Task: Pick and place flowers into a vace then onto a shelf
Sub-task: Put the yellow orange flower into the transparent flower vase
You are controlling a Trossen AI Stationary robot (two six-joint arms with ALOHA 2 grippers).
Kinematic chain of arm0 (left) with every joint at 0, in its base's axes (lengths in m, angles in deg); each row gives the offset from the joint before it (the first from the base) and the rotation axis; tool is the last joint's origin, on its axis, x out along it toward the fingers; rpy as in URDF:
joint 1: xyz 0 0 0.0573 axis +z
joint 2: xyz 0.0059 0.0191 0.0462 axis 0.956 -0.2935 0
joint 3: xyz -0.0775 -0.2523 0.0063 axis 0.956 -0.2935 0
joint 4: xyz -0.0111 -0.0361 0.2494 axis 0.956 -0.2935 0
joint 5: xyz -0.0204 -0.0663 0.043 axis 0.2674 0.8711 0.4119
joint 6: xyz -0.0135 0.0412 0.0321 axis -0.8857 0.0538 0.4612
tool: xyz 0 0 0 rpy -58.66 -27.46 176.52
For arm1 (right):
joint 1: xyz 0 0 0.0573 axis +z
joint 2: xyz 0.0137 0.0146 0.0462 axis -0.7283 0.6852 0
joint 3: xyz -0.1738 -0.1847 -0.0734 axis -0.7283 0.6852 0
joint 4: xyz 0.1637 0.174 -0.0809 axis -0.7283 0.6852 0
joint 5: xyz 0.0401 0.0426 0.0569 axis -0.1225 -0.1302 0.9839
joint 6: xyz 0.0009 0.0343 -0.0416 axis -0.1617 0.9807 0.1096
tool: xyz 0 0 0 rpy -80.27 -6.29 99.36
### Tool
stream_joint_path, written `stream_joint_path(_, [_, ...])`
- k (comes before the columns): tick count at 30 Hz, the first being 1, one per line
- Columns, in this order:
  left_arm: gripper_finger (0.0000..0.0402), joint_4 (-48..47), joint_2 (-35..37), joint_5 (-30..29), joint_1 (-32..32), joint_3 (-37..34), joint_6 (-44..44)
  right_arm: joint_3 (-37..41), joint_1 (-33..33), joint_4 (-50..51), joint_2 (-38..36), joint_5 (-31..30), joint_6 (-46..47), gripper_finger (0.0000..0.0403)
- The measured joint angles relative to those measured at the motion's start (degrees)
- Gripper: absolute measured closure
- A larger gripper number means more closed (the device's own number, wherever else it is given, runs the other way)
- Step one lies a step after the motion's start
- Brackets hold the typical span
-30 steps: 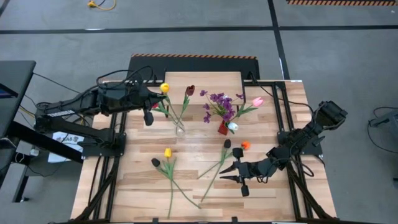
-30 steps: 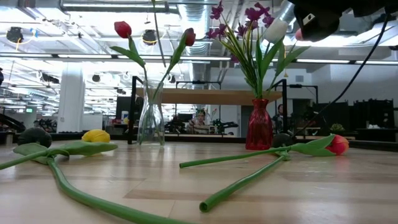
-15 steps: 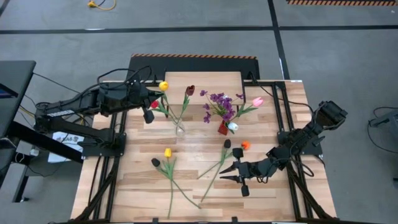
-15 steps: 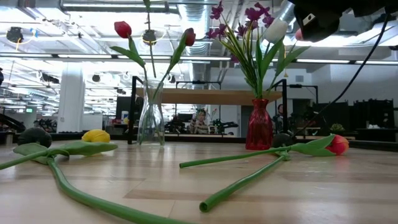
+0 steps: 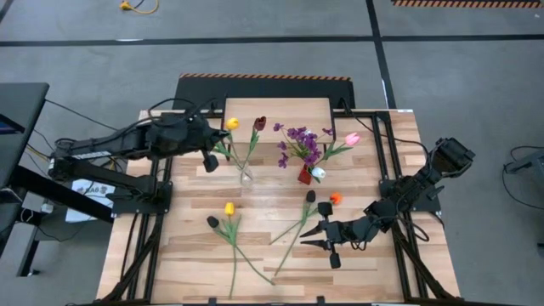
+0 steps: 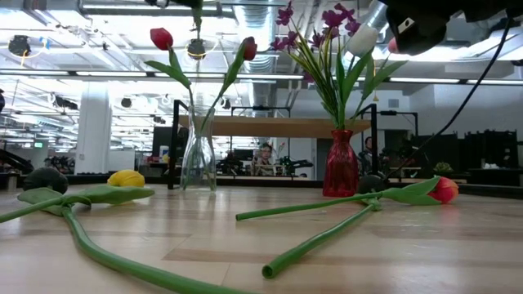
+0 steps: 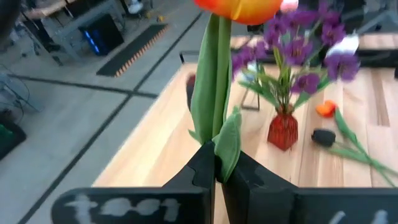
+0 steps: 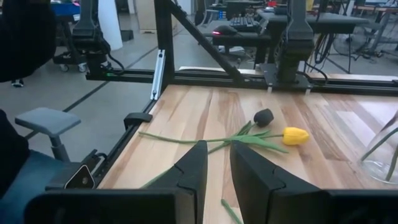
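High view: the left tool point(image 5: 210, 153) is hovering beside the clear glass vase point(image 5: 246, 176), pinching the green stem of a yellow-orange tulip point(image 5: 231, 124); the light wood plank shelf on black legs point(image 5: 280, 112) is standing at the far edge of the slatted wooden surface point(image 5: 187, 246); the right tool point(image 5: 316, 238) is waiting low near loose tulips.
Low view: the clear vase is holding two red tulips point(image 6: 162, 37); the red glass vase point(image 6: 341, 164) is carrying a purple blossom sprig point(image 6: 315, 20).
Left wrist view: the fingers are clamping tight on the stem.
Right wrist view: the fingers point(image 8: 194, 165) are sitting slightly apart, gripping nothing; a yellow tulip point(image 8: 295, 135) is lying ahead.
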Motion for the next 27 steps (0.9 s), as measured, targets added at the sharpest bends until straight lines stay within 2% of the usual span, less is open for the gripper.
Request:
stream_joint_path(16, [0.0401,1.1,-6.6,-0.1,0.0,-0.2,-4.4,0.0,0.0,0.1,0.0,0.2,1.0,0.034])
stream_joint_path(27, [0.0401,-1.7,-6.7,-0.2,0.0,-0.2,-8.0,0.0,0.0,0.5,0.0,0.2,1.5,0.034])
